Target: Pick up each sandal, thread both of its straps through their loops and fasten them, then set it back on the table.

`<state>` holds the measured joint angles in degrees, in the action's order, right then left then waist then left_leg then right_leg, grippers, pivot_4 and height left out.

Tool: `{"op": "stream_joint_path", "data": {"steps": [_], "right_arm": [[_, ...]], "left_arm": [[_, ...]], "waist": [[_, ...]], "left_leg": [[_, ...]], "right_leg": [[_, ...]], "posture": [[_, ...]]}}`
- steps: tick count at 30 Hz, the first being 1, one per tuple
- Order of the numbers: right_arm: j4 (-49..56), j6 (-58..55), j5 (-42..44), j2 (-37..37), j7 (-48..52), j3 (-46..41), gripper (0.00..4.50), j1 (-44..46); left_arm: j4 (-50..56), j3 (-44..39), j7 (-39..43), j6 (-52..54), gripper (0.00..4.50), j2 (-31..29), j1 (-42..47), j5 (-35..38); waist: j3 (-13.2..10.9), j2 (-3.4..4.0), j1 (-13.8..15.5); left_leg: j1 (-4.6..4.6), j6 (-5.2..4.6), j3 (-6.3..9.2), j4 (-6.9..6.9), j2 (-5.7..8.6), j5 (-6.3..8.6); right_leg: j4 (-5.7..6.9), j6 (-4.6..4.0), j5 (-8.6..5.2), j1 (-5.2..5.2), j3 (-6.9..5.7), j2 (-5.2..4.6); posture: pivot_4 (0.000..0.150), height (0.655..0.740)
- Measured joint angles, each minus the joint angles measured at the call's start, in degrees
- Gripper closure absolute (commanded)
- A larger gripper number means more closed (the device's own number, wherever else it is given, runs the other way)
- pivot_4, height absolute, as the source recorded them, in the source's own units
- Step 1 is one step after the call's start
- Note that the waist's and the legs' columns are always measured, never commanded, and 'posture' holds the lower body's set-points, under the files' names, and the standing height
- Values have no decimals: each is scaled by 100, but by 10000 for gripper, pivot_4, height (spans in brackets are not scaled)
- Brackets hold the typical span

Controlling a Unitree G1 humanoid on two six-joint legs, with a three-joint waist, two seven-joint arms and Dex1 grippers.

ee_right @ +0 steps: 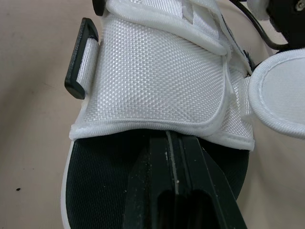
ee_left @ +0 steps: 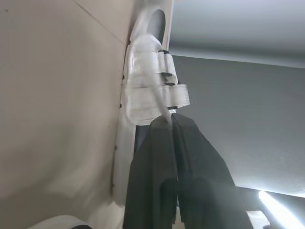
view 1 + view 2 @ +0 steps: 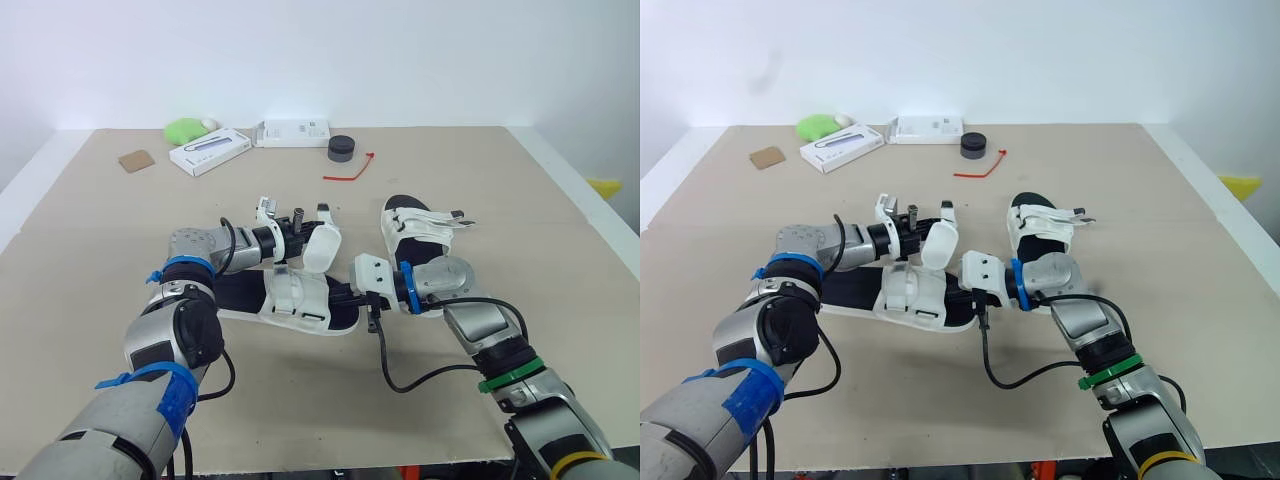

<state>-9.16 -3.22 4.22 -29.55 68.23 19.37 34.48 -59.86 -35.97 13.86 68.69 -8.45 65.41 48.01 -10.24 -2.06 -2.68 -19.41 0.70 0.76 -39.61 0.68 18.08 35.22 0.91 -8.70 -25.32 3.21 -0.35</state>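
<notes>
threading near sandal (image 3: 290,297): left gripper (image 2: 170,121) pinches strap flap (image 3: 322,248), right gripper (image 1: 174,148) clenched empty; next, feed flap through loop (image 1: 78,57).

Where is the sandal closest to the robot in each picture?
Left eye view: the near sandal lies mid-picture, between the arms.
Right eye view: the near sandal lies just left of middle.
Right wrist view: the near sandal close up, white mesh strap over black footbed.
Left wrist view: cannot tell; that one looks like the other sandal.
Shared landmark: the tan table.
</notes>
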Motion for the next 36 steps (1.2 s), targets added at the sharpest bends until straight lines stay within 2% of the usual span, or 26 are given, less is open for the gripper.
{"op": "stream_joint_path", "data": {"steps": [2,4,5,7,13,26,36], "right_arm": [[0,-1,0,0,0,0,45000,0],[1,-1,0,0,1,0,45000,0],[2,0,0,1,1,3,45000,0],[2,0,0,-1,7,1,45000,2],[-4,1,0,6,12,7,45000,10],[-131,80,-4,32,70,31,45000,88],[-180,131,-5,47,115,44,45000,108]], "left_arm": [[218,236,173,-214,44353,-6,-66,-174],[720,823,578,-659,44353,-48,-260,-567],[1323,1418,1037,-983,44353,-155,-482,-873],[2034,1948,1510,-1258,44353,-325,-680,-1112],[4346,2967,2596,-2003,44353,-814,-1404,-1425],[7612,4258,3852,-3328,44353,-2094,-3333,-2003],[8197,4356,4163,-3543,44353,-2390,-3826,-2001]], "waist": [[0,0,0],[0,0,0],[0,0,-4],[-1,0,-2],[0,1,-5],[0,0,4],[-1,0,1]], "left_leg": [[0,1,0,1,0,0],[0,3,-2,3,0,-1],[-2,5,-4,5,-2,-2],[-4,6,-2,6,-5,-2],[-1,0,-10,7,-9,1],[4,-24,-25,6,-16,4],[5,-40,-35,5,-21,3]], "right_leg": [[0,0,0,0,0,0],[-1,-1,1,-1,3,0],[-1,-3,2,-3,6,2],[-3,-3,2,-4,5,2],[-4,-2,1,-3,13,5],[-7,25,-21,-1,18,13],[-8,27,-23,-1,22,20]], "posture": [[1500,7400],[1500,7400],[1500,7400],[1500,7400],[1500,7400],[1500,7400],[1500,7400]]}}
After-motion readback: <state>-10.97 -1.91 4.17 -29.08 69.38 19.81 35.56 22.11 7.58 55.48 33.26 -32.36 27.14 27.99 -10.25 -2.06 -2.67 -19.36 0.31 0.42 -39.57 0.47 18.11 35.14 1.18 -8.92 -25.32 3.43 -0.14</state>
